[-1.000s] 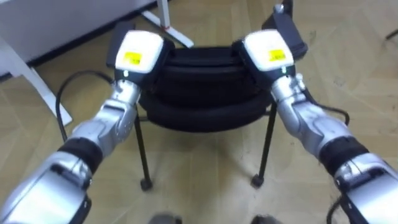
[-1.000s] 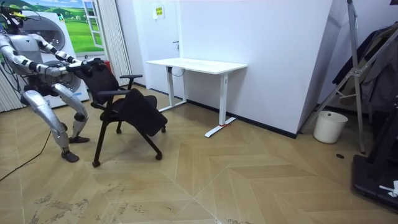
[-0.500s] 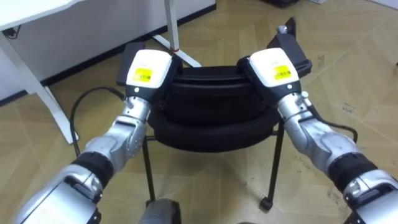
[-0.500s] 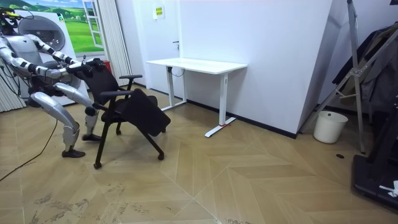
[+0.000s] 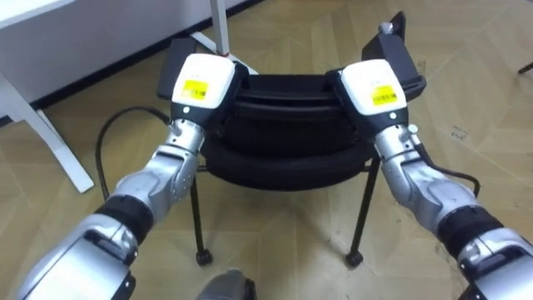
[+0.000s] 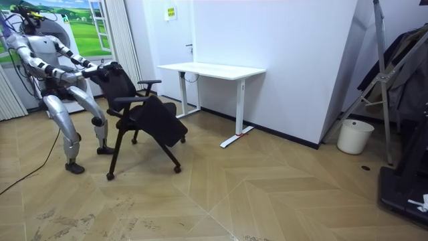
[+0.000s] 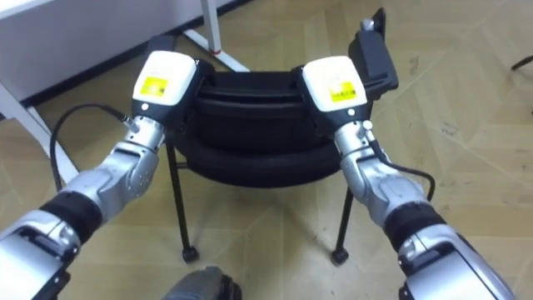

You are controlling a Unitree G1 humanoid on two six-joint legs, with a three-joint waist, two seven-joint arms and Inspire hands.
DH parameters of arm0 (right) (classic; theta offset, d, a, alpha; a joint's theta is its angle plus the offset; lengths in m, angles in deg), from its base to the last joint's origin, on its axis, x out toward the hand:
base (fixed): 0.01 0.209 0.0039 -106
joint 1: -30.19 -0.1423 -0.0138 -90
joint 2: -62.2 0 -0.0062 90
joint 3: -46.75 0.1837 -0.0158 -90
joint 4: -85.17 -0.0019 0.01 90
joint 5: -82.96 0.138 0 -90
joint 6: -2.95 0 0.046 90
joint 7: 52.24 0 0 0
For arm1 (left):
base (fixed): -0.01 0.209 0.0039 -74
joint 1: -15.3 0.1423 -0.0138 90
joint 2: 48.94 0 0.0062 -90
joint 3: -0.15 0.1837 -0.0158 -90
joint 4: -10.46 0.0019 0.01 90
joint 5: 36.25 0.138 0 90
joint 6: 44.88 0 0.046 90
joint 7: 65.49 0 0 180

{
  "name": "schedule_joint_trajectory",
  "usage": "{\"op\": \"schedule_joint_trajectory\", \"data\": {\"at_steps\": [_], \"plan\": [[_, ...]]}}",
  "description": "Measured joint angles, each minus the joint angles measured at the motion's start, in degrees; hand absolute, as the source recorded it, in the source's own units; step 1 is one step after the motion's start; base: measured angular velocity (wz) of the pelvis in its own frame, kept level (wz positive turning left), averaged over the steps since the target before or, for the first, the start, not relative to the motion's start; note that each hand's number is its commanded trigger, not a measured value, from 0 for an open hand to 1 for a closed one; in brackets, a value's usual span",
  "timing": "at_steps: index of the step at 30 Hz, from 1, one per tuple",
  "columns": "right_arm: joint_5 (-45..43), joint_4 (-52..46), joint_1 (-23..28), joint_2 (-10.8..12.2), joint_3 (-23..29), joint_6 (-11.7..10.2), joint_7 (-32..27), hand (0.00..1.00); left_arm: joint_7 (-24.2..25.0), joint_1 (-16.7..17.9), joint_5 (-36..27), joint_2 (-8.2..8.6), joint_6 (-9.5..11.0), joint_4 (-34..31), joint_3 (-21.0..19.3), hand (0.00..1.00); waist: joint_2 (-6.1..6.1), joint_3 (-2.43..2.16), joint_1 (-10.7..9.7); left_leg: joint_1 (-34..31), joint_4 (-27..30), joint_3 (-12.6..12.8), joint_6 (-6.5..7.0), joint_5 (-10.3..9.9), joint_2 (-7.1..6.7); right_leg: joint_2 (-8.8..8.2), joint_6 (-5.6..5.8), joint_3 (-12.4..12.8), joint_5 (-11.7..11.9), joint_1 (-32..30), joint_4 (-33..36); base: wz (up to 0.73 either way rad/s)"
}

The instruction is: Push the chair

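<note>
Left hand (image 5: 200, 83) and right hand (image 5: 376, 86) are resting on the top of the chair (image 5: 283, 125) back.
Both hands are lying backs-up, one at each upper corner, with the black chair sitting between and just beyond them. Their fingers are reaching over the far edge out of sight, so I cannot tell whether they are curled. Ahead of the left hand, a white desk (image 6: 212, 69) is standing by the wall.
</note>
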Motion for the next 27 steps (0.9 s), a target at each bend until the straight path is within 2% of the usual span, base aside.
{"op": "schedule_joint_trajectory", "data": {"at_steps": [1,2,3,4,5,6,7,8,9,10,11,13,14,16,17,18,19,20,21,22,23,24,25,26,27], "plan": [[-0.14,-0.04,0.36,-0.08,0.01,0.05,-0.79,1.0,-0.01,0.21,0.13,0.08,0.13,-0.39,-0.07,1.0,-0.35,-0.08,-0.25,0.23,-0.03,-0.05,0.0,-0.01,-0.57,-2.19,0.54,-2.0,0.02,1.17,-0.31,0.49],[-0.25,-0.11,0.66,-0.1,-0.08,0.19,-1.15,1.0,-0.06,0.16,0.32,0.16,0.31,-0.65,-0.32,1.0,-0.65,-0.08,-0.18,0.71,-0.11,0.19,0.03,-0.1,-0.56,-3.83,0.62,-3.57,0.08,1.94,-0.64,0.2],[-0.26,-0.1,0.87,0.15,-0.9,0.36,-1.16,1.0,-1.47,1.58,0.52,-0.05,0.74,-1.01,-0.54,1.0,-0.54,-0.26,0.76,2.11,1.7,0.75,0.96,-0.87,0.86,-7.02,1.0,-8.01,0.3,4.09,-1.41,-0.53],[-0.45,0.09,1.28,0.65,-1.94,0.53,-1.15,1.0,-3.18,3.75,0.53,-0.46,1.26,-1.24,-0.67,1.0,0.94,-1.59,3.32,3.49,3.07,0.6,0.83,-2.51,2.83,-8.05,2.38,-11.73,1.06,6.69,-2.42,-0.78],[-0.68,0.08,1.32,0.64,-2.28,0.54,-1.22,1.0,-3.82,4.44,0.73,-0.77,1.46,-1.33,-0.89,1.0,1.93,-2.39,4.25,3.6,3.42,0.42,2.57,-4.09,3.32,-8.06,2.99,-13.08,1.58,7.9,-2.0,-0.72],[-1.12,0.3,0.71,1.5,-2.19,0.67,-1.28,1.0,-4.51,4.66,1.93,-1.83,1.96,-1.68,-2.25,1.0,1.12,-2.09,5.03,3.82,3.9,-2.02,2.35,-5.19,1.4,-8.28,0.32,-11.93,4.85,8.72,0.32,0.08],[-1.3,0.3,-0.09,1.78,-1.98,0.85,-1.37,1.0,-4.52,4.19,3.64,-1.6,2.03,-1.51,-4.24,1.0,0.0,-1.99,5.01,3.73,3.6,-5.52,1.95,-5.02,-1.73,-6.89,0.2,-9.93,5.95,8.72,1.68,0.61],[-1.05,0.32,-0.42,1.9,-1.65,1.12,-1.39,1.0,-4.55,2.75,4.04,-1.61,2.32,-0.34,-4.36,1.0,0.61,-1.51,4.96,3.88,3.59,-8.28,1.26,-4.97,-2.45,-5.76,-0.6,-8.79,8.82,8.12,3.83,0.85],[-0.79,0.35,-0.43,2.04,-1.7,1.32,-1.4,1.0,-4.56,2.3,4.22,-1.67,2.45,-0.05,-4.36,1.0,0.72,-1.38,5.03,4.08,3.48,-9.13,0.7,-4.8,-2.53,-5.37,-1.03,-8.26,9.94,7.83,4.85,0.77],[-0.53,0.32,-0.45,2.19,-1.8,1.47,-1.4,1.0,-4.89,2.23,4.33,-1.76,2.41,-0.01,-4.37,1.0,0.66,-1.02,5.76,4.79,3.46,-9.86,0.54,-5.01,-2.52,-4.56,-1.33,-6.63,11.26,7.65,6.21,0.45],[-0.54,0.24,-0.52,2.22,-1.85,1.54,-1.4,1.0,-5.11,2.23,4.33,-1.83,2.42,-0.01,-4.37,1.0,0.62,-0.84,6.41,5.12,3.5,-10.09,0.47,-5.28,-2.54,-4.17,-1.47,-5.79,11.36,7.62,6.71,0.38],[-0.57,0.1,-2.51,2.18,-2.68,2.09,-1.39,1.0,-6.85,2.07,4.28,-1.89,2.31,0.15,-5.46,1.0,1.22,-0.24,8.12,5.22,3.93,-12.0,-0.54,-6.15,-2.48,-1.78,-1.13,-3.93,11.15,7.61,6.68,0.3],[-0.59,0.09,-3.2,2.16,-2.74,2.37,-1.38,1.0,-7.08,1.76,4.3,-1.86,2.3,-0.06,-5.88,1.0,1.4,-0.12,8.46,5.24,4.02,-12.56,-0.77,-6.26,-2.45,-1.18,-1.05,-3.62,11.11,7.65,6.61,0.34],[-0.47,0.14,-5.26,1.82,-3.48,3.25,-1.25,1.0,-7.53,0.99,4.19,-1.62,2.18,0.76,-6.58,1.0,1.47,0.78,11.19,5.6,3.65,-14.13,-1.51,-6.45,-2.53,0.13,-1.04,-2.42,11.13,6.99,7.27,0.27],[-0.46,0.02,-5.95,1.9,-3.73,3.79,-1.06,1.0,-8.1,0.82,4.26,-1.62,1.97,0.99,-7.29,1.0,1.32,0.89,12.62,5.81,3.43,-15.59,-2.16,-6.77,-2.71,0.92,-1.02,-1.39,11.5,6.48,7.94,0.21],[-0.45,0.0,-6.29,1.98,-4.0,4.06,-0.94,1.0,-8.28,0.73,4.31,-1.62,1.95,1.16,-7.62,1.0,1.41,0.92,12.99,5.97,3.4,-16.5,-2.41,-6.91,-2.81,1.39,-1.08,-1.19,11.88,6.47,8.17,0.27],[-0.48,-0.04,-6.8,2.13,-4.12,4.17,-0.69,1.0,-8.74,0.58,4.47,-1.62,2.0,1.52,-8.23,1.0,1.41,0.89,14.11,6.35,3.07,-19.39,-2.99,-7.09,-3.37,2.52,-1.44,-0.05,12.51,5.67,8.99,0.21],[-0.47,-0.03,-6.75,2.22,-4.28,4.17,-0.59,1.0,-9.18,0.61,4.47,-1.66,1.98,1.54,-8.46,1.0,1.98,1.16,14.72,6.63,3.0,-21.77,-3.5,-7.28,-3.71,3.73,-1.21,1.48,10.48,4.85,8.94,-0.29],[-0.53,0.11,-9.02,2.48,-5.37,4.19,0.31,1.0,-10.51,0.82,4.41,-1.79,1.97,1.52,-9.79,1.0,1.82,1.11,17.13,6.79,2.79,-25.65,-4.54,-7.64,-3.63,7.24,-1.56,5.63,4.11,1.01,6.14,-0.56],[-0.91,0.81,-11.81,3.12,-6.87,4.45,1.5,1.0,-11.81,1.4,4.29,-1.81,1.58,1.68,-11.86,1.0,2.63,1.31,18.1,6.25,2.85,-28.66,-5.26,-7.24,-4.07,9.38,-2.11,7.12,1.84,-2.43,0.49,-0.47],[-1.05,1.03,-12.82,3.24,-7.37,4.72,1.68,1.0,-12.02,1.44,4.2,-1.81,1.3,1.66,-12.34,1.0,2.44,1.2,18.43,5.79,2.74,-30.06,-5.84,-6.89,-4.88,10.13,-2.14,8.16,1.53,-3.33,-3.37,0.43],[-1.59,1.06,-13.63,3.3,-7.47,4.99,2.07,1.0,-12.03,1.47,3.66,-1.56,0.59,1.61,-12.77,1.0,2.03,1.12,18.14,4.87,2.72,-30.33,-6.24,-6.87,-5.59,10.69,-4.32,7.23,1.49,-3.41,-3.24,1.13],[-1.33,0.89,-13.42,3.5,-7.48,5.27,2.16,1.0,-11.17,1.59,3.43,-1.19,-0.09,0.99,-12.64,1.0,1.7,1.3,17.56,4.39,2.26,-26.86,-6.39,-6.6,-4.29,9.1,-4.71,3.39,1.71,-2.14,-1.93,1.29],[-0.88,1.0,-13.11,3.33,-7.49,5.24,2.36,1.0,-10.65,1.69,3.44,-1.19,-0.32,0.47,-12.34,1.0,1.52,1.33,17.26,4.32,1.93,-24.88,-6.4,-6.14,-2.99,8.99,-4.72,1.78,1.71,-1.04,-1.99,1.2],[-0.17,1.43,-12.52,3.41,-7.55,5.12,2.8,1.0,-9.89,2.09,3.45,-1.45,-1.09,-0.78,-11.54,1.0,1.13,1.23,17.15,4.76,0.96,-20.64,-6.37,-5.08,-0.69,9.65,-4.78,1.02,1.74,0.52,-2.7,0.87]]}}
